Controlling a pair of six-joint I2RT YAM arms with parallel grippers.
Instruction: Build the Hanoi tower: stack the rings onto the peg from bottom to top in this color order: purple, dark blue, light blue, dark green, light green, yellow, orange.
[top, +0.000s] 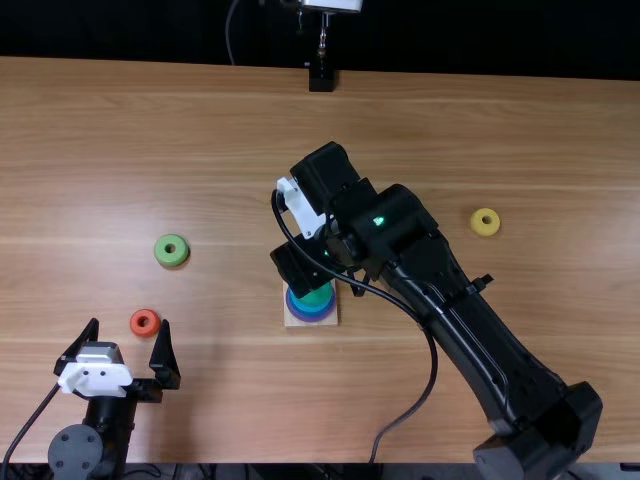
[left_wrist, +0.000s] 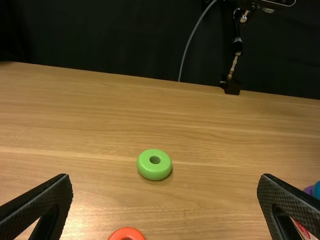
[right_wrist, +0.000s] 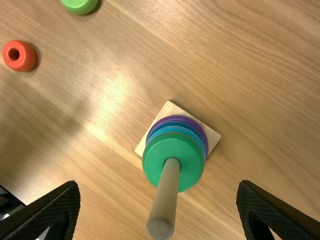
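Our black right pincer (top: 302, 212), its flat fingers wide apart, hung over the round wooden peg (right_wrist: 169, 192), where a dark green ring (right_wrist: 187, 157) lay atop light blue (right_wrist: 175, 130), dark blue (right_wrist: 175, 124) and purple rings (right_wrist: 175, 118).

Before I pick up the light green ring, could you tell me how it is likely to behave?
The light green ring looks solid and thick-walled, so it is probably stiff, though its smooth, shiny side might slip. Lying flat, hole up, it should slide rather than roll if pushed.
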